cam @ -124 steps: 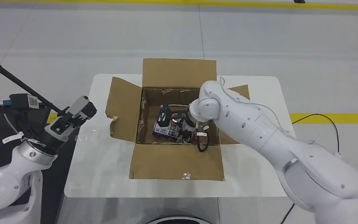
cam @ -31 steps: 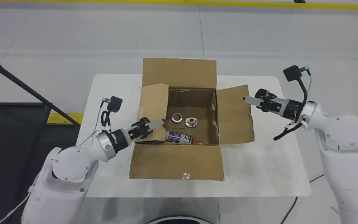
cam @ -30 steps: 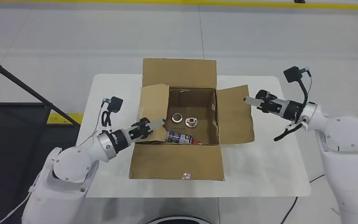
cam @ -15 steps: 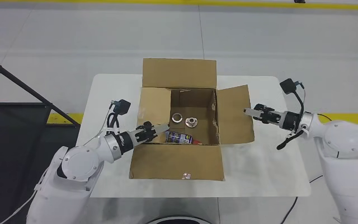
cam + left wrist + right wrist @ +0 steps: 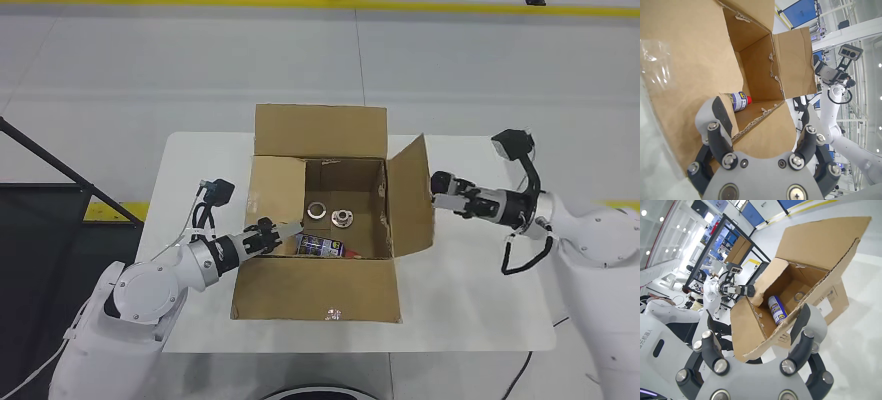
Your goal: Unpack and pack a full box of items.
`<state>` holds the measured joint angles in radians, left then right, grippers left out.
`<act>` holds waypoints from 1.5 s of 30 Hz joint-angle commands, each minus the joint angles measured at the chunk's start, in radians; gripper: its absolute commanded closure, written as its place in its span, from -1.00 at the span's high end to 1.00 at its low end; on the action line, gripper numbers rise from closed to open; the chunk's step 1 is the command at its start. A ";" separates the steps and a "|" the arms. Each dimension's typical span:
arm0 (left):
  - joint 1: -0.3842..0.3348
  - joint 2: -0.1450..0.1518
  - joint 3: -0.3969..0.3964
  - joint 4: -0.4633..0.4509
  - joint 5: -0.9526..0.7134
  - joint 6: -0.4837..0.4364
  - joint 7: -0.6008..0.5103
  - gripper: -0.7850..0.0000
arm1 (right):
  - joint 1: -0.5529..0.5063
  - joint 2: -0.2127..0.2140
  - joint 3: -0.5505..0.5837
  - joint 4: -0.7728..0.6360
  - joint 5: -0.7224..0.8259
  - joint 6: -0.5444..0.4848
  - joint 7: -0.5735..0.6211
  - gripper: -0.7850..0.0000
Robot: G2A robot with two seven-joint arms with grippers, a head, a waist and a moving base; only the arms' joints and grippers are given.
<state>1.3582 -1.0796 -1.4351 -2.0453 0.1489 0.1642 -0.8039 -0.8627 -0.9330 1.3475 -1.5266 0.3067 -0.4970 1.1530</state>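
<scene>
Both grippers at the side flaps of the open box

The cardboard box [image 5: 315, 290] sits at the middle of the table [image 5: 200, 320]. A spray can [image 5: 322, 245] lies on its floor by the near wall, with two metal rings [image 5: 318, 210] beyond it. The left gripper [image 5: 278, 236], fingers apart, is at the left flap [image 5: 275, 190], which is folded inward over the box. The right gripper [image 5: 437, 186], fingers also apart, straddles the tilted right flap [image 5: 410, 205].

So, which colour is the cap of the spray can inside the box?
Red cap, clearest in the left wrist view.

printed lbl on spray can [image 5: 777, 311], box [image 5: 836, 300] marks
</scene>
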 commanded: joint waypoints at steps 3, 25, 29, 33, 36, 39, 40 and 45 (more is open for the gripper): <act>0.003 0.001 -0.001 0.000 -0.001 0.004 0.005 1.00 | 0.081 -0.021 -0.104 0.059 0.043 -0.039 0.022 1.00; -0.003 0.007 -0.152 0.013 -0.203 0.031 0.065 1.00 | 0.426 -0.195 -0.630 0.421 0.148 -0.153 0.017 1.00; 0.013 0.014 -0.220 0.025 -0.261 0.006 0.005 1.00 | 0.452 -0.206 -0.683 0.428 0.143 -0.145 0.025 1.00; 0.040 0.025 -0.296 0.057 -0.357 -0.061 -0.145 1.00 | 0.471 -0.210 -0.718 0.435 0.148 -0.148 0.023 1.00; 0.061 0.034 -0.350 0.082 -0.408 -0.099 -0.248 1.00 | 0.484 -0.210 -0.741 0.435 0.149 -0.145 0.025 1.00; 0.076 0.044 -0.396 0.087 -0.419 -0.142 -0.340 1.00 | 0.500 -0.209 -0.756 0.434 0.152 -0.144 0.026 1.00; 0.079 0.047 -0.409 0.087 -0.408 -0.158 -0.358 1.00 | 0.506 -0.208 -0.759 0.434 0.152 -0.145 0.026 1.00; 0.080 0.048 -0.413 0.087 -0.403 -0.162 -0.361 1.00 | 0.518 -0.207 -0.762 0.435 0.149 -0.144 0.027 1.00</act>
<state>1.4386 -1.0314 -1.8486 -1.9579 -0.2533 0.0019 -1.1657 -0.3447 -1.1394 0.5849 -1.0917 0.4558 -0.6406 1.1796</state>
